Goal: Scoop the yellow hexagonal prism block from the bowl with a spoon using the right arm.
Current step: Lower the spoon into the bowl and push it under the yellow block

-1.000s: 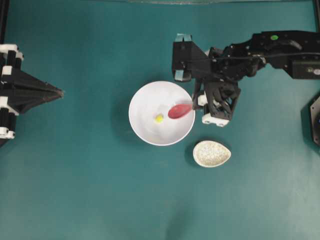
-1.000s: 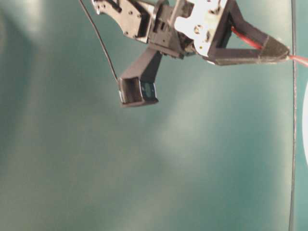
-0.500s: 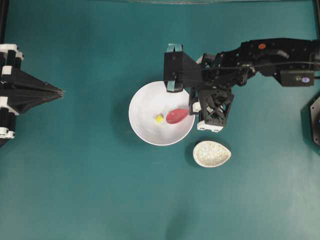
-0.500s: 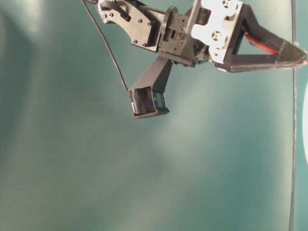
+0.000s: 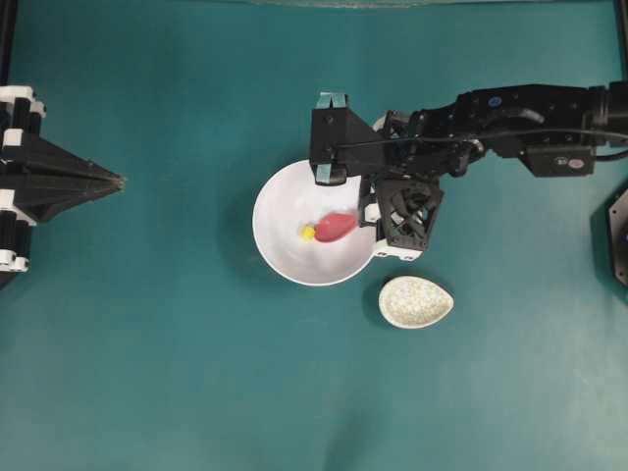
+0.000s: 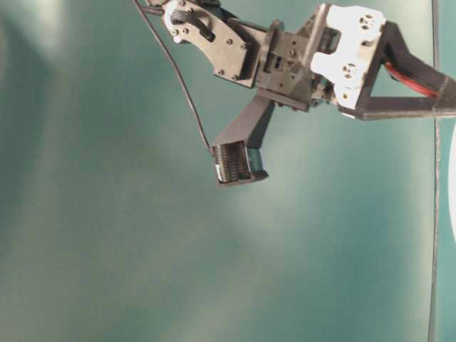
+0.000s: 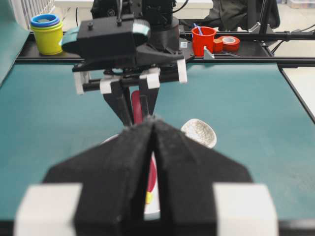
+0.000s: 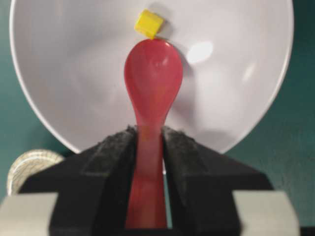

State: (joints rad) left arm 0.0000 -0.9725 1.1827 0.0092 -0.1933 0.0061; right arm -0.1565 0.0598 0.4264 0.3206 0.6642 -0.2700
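Observation:
The white bowl (image 5: 280,260) sits mid-table. In it lies the yellow hexagonal prism block (image 5: 307,233), a tiny bright piece (image 8: 148,23). My right gripper (image 5: 371,218) hangs at the bowl's right rim and is shut on the handle of the pinkish-red spoon (image 5: 336,227). In the right wrist view the handle runs between the right gripper's (image 8: 149,135) two pads. The spoon's scoop (image 8: 152,73) lies hollow side up inside the bowl (image 8: 74,73), its tip touching the block. My left gripper (image 5: 120,181) rests at the table's left edge, shut and empty (image 7: 153,123).
A small speckled beige dish (image 5: 416,301) stands just below and right of the bowl, under the right wrist. Beyond the table's far edge in the left wrist view are stacked yellow and blue cups (image 7: 47,32), a red cup (image 7: 203,39) and a tape roll (image 7: 227,43).
My right arm has shifted left with the spoon. The scoop slid across the bowl from its right side until its tip reached the yellow block. The left arm stayed still.

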